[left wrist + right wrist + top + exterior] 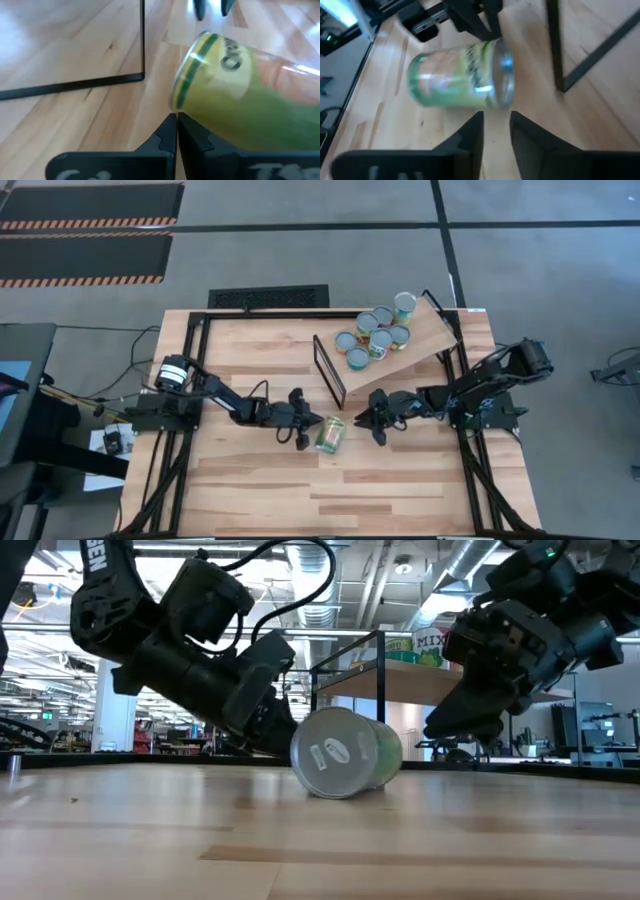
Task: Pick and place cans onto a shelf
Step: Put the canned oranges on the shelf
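A can with a green and yellow label (330, 433) lies on its side on the planked tabletop, between my two grippers; it also shows in the low view (345, 753). My left gripper (306, 431) is shut, its tips right beside the can's rim (186, 95). My right gripper (372, 425) is slightly open on the can's other side, the can (460, 75) just ahead of its fingertips and apart from them. Several more cans (375, 332) stand on the light wood shelf (425, 338), whose black frame (329, 370) is at its near-left end. My left gripper's shut fingertips (170, 131) stand low, level with the table, right at the lying can's rim end (182, 107). I cannot tell whether they touch it. The can rests with its side on the table.
The shelf board lies slanted across the table's far right part, one can (404, 306) near its far edge. Black rails (190, 380) run along the table's left and right sides. Bare planks (330, 500) stretch toward the near edge.
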